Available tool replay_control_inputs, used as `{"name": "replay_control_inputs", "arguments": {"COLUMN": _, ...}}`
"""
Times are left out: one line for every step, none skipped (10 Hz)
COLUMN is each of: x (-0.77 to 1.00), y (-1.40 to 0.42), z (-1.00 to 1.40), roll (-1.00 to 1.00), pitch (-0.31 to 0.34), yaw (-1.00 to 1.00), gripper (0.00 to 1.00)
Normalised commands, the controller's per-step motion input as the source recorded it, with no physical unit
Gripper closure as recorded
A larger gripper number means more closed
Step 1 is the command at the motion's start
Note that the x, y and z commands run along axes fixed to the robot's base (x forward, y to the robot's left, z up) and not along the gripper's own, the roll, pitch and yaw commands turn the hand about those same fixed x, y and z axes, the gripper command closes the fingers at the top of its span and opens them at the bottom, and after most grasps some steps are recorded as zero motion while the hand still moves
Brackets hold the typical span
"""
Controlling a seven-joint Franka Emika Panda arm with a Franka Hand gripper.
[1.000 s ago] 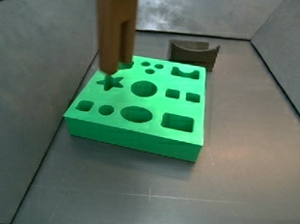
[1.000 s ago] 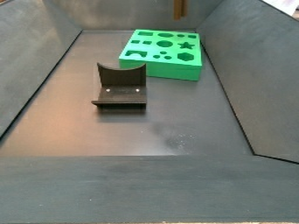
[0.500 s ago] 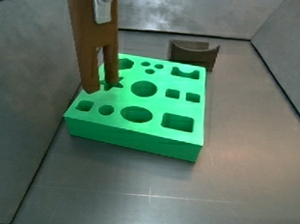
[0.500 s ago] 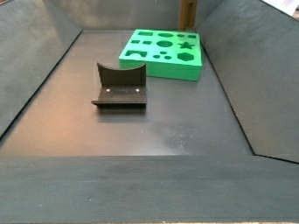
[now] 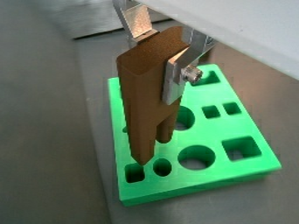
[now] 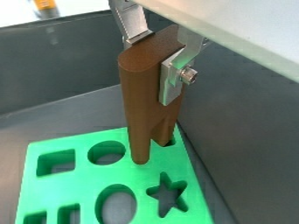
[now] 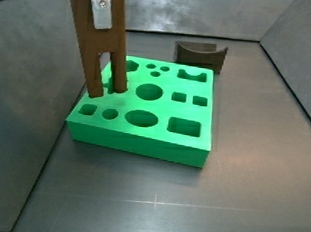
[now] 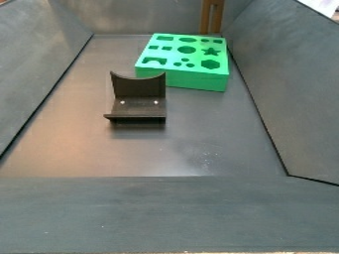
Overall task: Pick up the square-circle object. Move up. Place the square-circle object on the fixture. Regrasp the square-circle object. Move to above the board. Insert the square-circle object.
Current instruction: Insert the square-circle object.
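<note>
Lowered and shifted slightly since half a second earlier, the peg [image 7: 92,45] now hangs upright with its lower end just over the board [image 7: 170,135].

Jaws of the gripper [image 5: 163,63] are clenched on the peg's upper part, one silver finger [image 5: 184,68] pressed flat against its side, as both wrist views show [image 6: 153,91]. In a wrist view the peg's lower tip sits near the board's [image 5: 251,171] edge, beside a small round hole; whether it touches or enters a hole cannot be told. In a side view only a brown strip of the peg [image 8: 212,15] shows above the board's [image 8: 159,72] far end. Close to the board, the fixture [image 8: 137,98] stands empty on the dark floor [image 8: 185,149]; it also shows behind the board [image 7: 200,55].
</note>
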Motion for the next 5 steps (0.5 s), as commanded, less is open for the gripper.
{"name": "replay_control_inputs", "arguments": {"x": 0.0, "y": -0.02, "z": -0.26, "roll": -0.08, "pitch": -0.116, "yaw": -1.0, "gripper": 1.0}}
{"name": "replay_control_inputs", "arguments": {"x": 0.0, "y": -0.02, "z": -0.27, "roll": -0.07, "pitch": -0.111, "yaw": -1.0, "gripper": 1.0}}
{"name": "replay_control_inputs", "arguments": {"x": 0.0, "y": 0.0, "z": -0.34, "roll": -0.03, "pitch": -0.069, "yaw": -1.0, "gripper": 1.0}}
{"name": "replay_control_inputs", "arguments": {"x": 0.0, "y": 0.0, "z": -0.35, "roll": -0.03, "pitch": -0.063, "yaw": -1.0, "gripper": 1.0}}
{"name": "replay_control_inputs", "arguments": {"x": 0.0, "y": 0.0, "z": -0.35, "roll": -0.03, "pitch": -0.06, "yaw": -1.0, "gripper": 1.0}}
